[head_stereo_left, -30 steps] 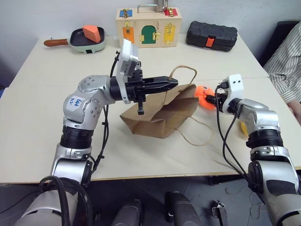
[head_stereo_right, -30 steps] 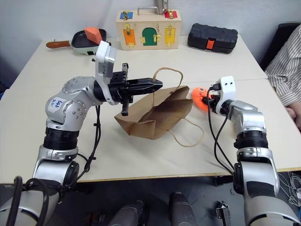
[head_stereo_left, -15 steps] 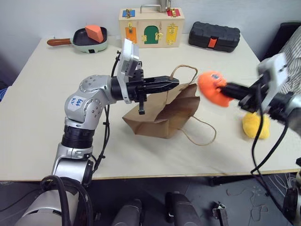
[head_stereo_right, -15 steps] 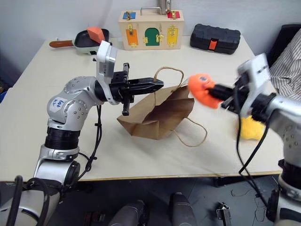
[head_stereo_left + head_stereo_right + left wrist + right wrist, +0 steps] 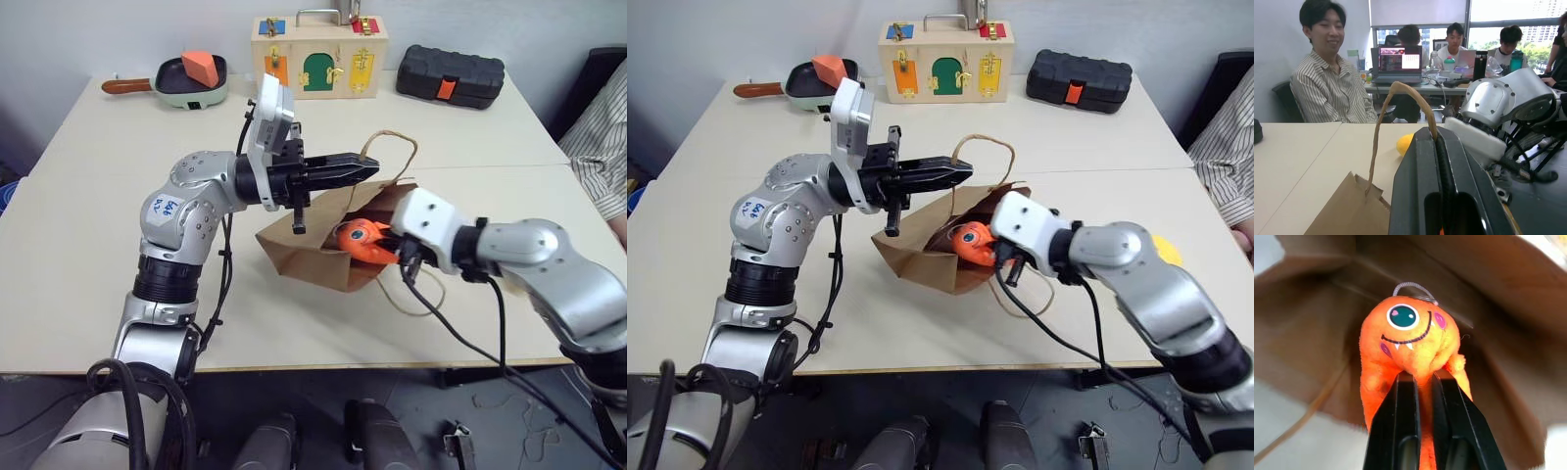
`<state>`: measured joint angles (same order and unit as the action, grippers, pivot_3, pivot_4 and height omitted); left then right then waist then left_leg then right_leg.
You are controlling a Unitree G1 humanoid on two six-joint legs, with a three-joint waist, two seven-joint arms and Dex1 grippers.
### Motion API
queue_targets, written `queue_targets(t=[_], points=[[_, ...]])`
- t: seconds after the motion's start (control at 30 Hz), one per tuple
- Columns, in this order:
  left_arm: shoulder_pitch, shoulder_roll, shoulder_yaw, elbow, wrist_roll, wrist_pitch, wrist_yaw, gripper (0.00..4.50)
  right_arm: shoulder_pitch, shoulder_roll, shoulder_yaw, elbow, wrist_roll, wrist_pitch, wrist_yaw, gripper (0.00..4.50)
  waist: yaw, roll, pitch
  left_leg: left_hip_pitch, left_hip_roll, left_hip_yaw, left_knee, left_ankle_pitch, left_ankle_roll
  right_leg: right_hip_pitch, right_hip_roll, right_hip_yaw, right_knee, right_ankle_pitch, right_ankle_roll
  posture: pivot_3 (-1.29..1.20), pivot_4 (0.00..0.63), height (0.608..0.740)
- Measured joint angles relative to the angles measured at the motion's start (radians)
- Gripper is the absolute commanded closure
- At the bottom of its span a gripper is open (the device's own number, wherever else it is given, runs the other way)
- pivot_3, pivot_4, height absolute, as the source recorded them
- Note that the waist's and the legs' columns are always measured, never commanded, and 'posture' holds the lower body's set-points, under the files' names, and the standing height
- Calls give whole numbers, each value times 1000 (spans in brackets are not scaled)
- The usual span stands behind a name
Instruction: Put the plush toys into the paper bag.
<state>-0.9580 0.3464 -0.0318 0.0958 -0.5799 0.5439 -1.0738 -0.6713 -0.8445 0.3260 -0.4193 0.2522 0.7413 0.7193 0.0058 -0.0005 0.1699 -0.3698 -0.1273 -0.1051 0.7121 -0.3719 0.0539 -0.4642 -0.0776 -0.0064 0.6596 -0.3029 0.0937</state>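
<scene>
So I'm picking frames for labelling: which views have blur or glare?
Right wrist view: orange toy sharp, the bag around it soft, its edges smeared. Left wrist view: bright windows behind, the handle and yellow toy still readable. Head views: evenly lit, bag mouth shaded.

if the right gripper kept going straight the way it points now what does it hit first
Most likely the inside of the paper bag. The right gripper, shut on the orange plush toy, points into the bag's open mouth, so the toy would probably meet the brown paper first; depth is hard to judge.
</scene>
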Motion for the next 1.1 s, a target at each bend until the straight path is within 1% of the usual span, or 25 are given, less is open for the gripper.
queue_targets(t=[0.03,0.1,0.13,0.27,0.33,0.37,0.47,0.57,0.7,0.73,0.8,0.9,0.93,1.0,1.03,1.1], points=[[0,0,0,1,0,0,0,4500,-32,49,25,51,-21,-12,5,4475,-4,0,0,0,0,0,0,0,0,0,0,0,0,0,0,0,150,740],[0,-8,-3,1,0,0,0,4500,-71,120,45,110,-34,-23,9,4475,-8,0,0,0,0,0,1,0,0,0,0,0,1,0,0,0,150,740],[0,-12,-4,1,0,0,1,4500,-97,172,49,148,-37,-24,8,4475,-11,0,0,0,0,0,2,0,0,0,0,0,2,0,0,0,150,740],[0,-13,4,0,0,0,6,4500,-124,351,17,266,-24,-20,-26,4475,-13,0,0,0,0,-1,2,0,0,0,0,-1,3,0,0,0,150,740],[0,-14,4,1,0,0,10,4500,-122,429,-17,325,-14,-12,-58,3794,-12,0,0,0,0,-2,3,0,0,0,0,-3,3,0,0,0,150,740],[0,-15,4,1,0,0,12,4500,-120,445,-23,341,-11,-9,-67,3522,-9,0,0,0,0,-2,3,0,0,0,0,-3,3,0,0,0,150,740],[0,-11,6,1,0,0,15,4500,-84,445,-47,343,-1,18,-69,2503,-7,0,0,0,-1,-6,3,0,0,2,-1,-5,3,1,-1,0,150,740],[1,-7,9,0,0,0,17,4500,-47,418,-110,266,52,93,-59,1410,-9,0,0,-1,-1,-6,3,0,0,1,-1,-6,3,1,-1,0,150,740],[6,2,13,-4,0,0,23,4500,-12,335,-317,44,209,247,-47,77,-9,0,0,-1,-1,-6,2,0,0,1,-1,-5,2,1,-1,0,150,740],[9,5,14,-5,0,0,25,4500,-6,320,-355,13,237,273,-46,26,-9,0,0,-1,-1,-6,2,0,0,1,-1,-5,3,1,-1,0,150,740],[14,7,15,-10,-1,1,28,4500,47,266,-474,-71,336,359,-33,26,-7,0,0,-1,-1,-6,1,0,0,1,-1,-5,2,1,-1,0,150,740],[25,15,17,-15,-3,2,30,4500,153,147,-660,-150,450,469,-9,26,3,0,0,-2,-1,-6,1,0,0,2,-1,-4,1,1,-1,0,150,740],[28,18,16,-15,-3,2,31,4500,199,98,-756,-168,486,508,-6,26,8,0,0,-2,-1,-6,1,0,0,2,-1,-4,1,1,-1,0,150,740],[30,21,19,-14,-3,2,33,4500,282,25,-875,-176,496,531,-3,26,18,0,0,-1,-1,-5,1,0,1,3,-1,-4,1,1,-1,0,150,740],[31,24,22,-14,-3,2,33,4500,316,4,-904,-174,493,537,-3,26,18,0,0,-1,-1,-5,1,0,1,3,-1,-3,1,1,-1,0,150,740],[30,16,19,-14,-3,2,35,4500,457,-69,-931,-166,440,487,-5,26,21,0,0,0,-1,-3,1,0,1,3,-1,-2,2,1,-1,0,150,740]])
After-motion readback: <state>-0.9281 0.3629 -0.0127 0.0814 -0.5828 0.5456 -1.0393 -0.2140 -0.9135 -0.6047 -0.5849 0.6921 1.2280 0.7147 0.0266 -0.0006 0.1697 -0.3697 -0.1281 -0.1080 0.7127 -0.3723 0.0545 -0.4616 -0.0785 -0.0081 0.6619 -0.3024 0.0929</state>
